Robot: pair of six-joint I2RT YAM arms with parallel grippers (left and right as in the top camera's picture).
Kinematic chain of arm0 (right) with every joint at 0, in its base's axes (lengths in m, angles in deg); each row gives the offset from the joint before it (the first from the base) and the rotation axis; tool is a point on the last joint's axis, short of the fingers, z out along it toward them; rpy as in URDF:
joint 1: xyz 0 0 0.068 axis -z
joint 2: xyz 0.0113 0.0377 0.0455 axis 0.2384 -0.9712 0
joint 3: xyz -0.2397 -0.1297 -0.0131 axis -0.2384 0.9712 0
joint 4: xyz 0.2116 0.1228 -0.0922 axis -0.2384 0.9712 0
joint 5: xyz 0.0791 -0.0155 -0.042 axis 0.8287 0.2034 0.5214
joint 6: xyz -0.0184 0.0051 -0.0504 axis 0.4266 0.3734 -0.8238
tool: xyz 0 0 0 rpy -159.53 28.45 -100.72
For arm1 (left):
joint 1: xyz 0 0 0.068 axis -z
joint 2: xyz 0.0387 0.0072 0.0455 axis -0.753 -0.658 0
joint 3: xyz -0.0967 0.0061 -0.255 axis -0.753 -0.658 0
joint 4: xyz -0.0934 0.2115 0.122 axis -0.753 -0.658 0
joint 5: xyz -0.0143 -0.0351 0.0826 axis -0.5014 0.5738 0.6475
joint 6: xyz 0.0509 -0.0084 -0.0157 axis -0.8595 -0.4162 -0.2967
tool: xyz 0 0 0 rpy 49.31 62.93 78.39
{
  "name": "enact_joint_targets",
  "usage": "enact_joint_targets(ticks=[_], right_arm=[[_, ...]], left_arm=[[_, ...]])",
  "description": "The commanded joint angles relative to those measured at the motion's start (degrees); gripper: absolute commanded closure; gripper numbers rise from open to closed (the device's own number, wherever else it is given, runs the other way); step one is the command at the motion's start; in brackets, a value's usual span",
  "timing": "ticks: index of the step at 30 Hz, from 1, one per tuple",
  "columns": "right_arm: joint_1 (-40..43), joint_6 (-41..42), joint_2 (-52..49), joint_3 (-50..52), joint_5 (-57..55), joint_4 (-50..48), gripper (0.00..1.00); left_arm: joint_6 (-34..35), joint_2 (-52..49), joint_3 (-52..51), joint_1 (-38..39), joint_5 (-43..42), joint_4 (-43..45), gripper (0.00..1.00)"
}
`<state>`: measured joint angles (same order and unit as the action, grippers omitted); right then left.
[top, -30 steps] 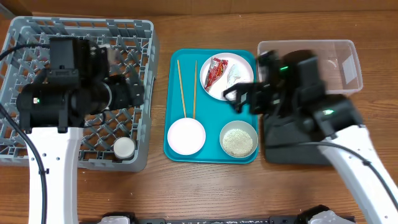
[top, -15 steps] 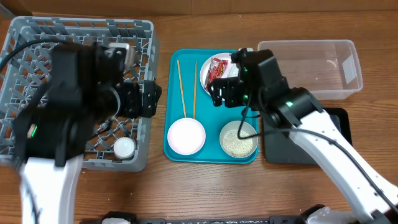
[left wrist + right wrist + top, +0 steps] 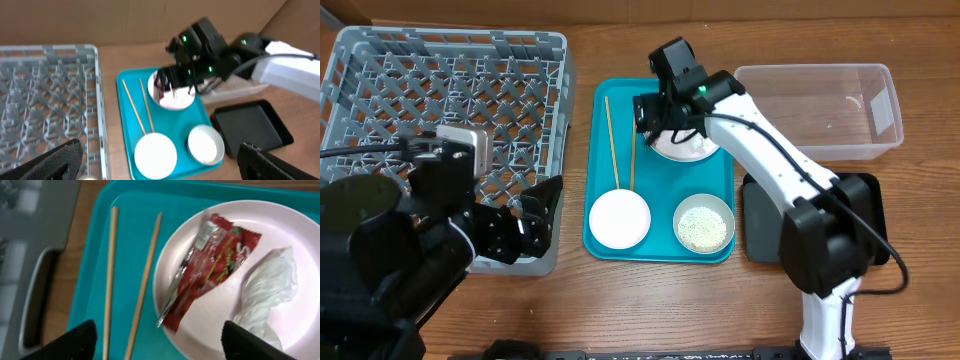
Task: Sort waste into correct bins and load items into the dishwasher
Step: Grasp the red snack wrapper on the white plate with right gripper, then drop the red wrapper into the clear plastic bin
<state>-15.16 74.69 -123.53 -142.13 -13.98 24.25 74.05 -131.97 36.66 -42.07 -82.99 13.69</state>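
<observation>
The red-and-white snack wrapper (image 3: 212, 265) lies on the round white plate (image 3: 235, 220) beside a crumpled white scrap (image 3: 265, 290). My right gripper (image 3: 160, 340) is open and hovers just above the plate's near edge; in the overhead view it (image 3: 658, 113) covers most of the plate (image 3: 695, 152). Two chopsticks (image 3: 611, 140) lie on the teal tray (image 3: 660, 250). A white bowl (image 3: 619, 218) and a bowl of rice-like grains (image 3: 704, 224) sit at the tray's front. My left gripper (image 3: 535, 215) is open and empty at the front right corner of the grey dish rack (image 3: 440, 90).
The clear tub (image 3: 820, 95) stands at the back right. The black tray (image 3: 765, 220) lies in front of it, partly under my right arm. In the left wrist view the white bowl (image 3: 155, 155) lies between my open fingers, far below.
My right gripper has swung left from over the teal tray to the plate. My left arm has pulled back from over the rack to the front left, hiding the small white dish there.
</observation>
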Motion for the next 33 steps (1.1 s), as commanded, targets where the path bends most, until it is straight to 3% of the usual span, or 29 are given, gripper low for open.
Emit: enact_joint_targets(ticks=[1,10,16,19,21,23,33], right_arm=[[2.16,4.26,-3.45,-1.68,-1.92,-0.74,0.24],[3.52,5.6,-9.97,-1.64,2.84,-2.38,0.35],[3.21,7.72,-11.23,-1.42,2.8,-2.23,0.65],[3.28,7.72,-10.95,-1.55,2.8,-2.29,0.7],[3.61,7.67,-10.27,-1.75,2.8,-1.77,0.87],[3.96,7.65,-8.76,-1.79,2.8,-1.2,0.94],[7.37,4.83,7.74,-1.79,-1.14,4.37,0.96]], left_arm=[[-0.44,-0.79,0.24,0.22,-0.66,-1.46,0.0],[-0.46,-1.36,0.2,0.22,-0.63,-2.75,0.0],[-0.44,-1.53,0.2,0.22,-0.63,-2.75,0.0],[-0.44,-1.55,0.2,0.22,-0.66,-2.75,0.0],[-0.44,-1.55,0.2,0.22,-0.66,-2.75,0.0],[-0.44,-1.55,0.2,0.22,-0.63,-2.75,0.0],[-0.44,-1.55,0.2,0.22,-0.63,-2.75,0.0]])
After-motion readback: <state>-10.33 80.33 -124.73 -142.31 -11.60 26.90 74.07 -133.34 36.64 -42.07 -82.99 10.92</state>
